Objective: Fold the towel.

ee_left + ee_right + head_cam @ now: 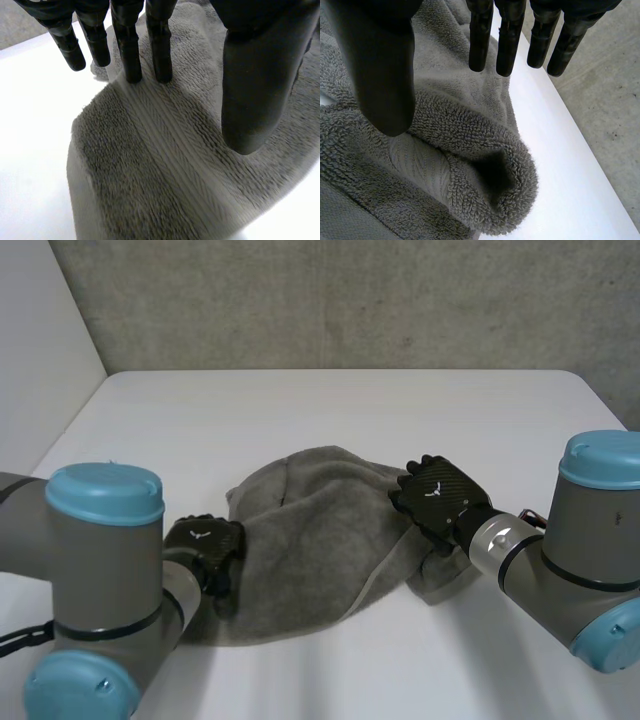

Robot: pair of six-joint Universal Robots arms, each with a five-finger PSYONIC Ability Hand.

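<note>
A grey terry towel (320, 540) lies crumpled in a heap near the middle of the white table (330, 410). The left hand (205, 545) is at the towel's left edge. Its fingers (162, 45) are straight and spread from the thumb, and two tips touch the woven band. The right hand (435, 495) is over the towel's right edge, fingers (481, 40) straight and apart from the thumb, above a rolled fold. A small white mark on the back of each hand is unreadable.
</note>
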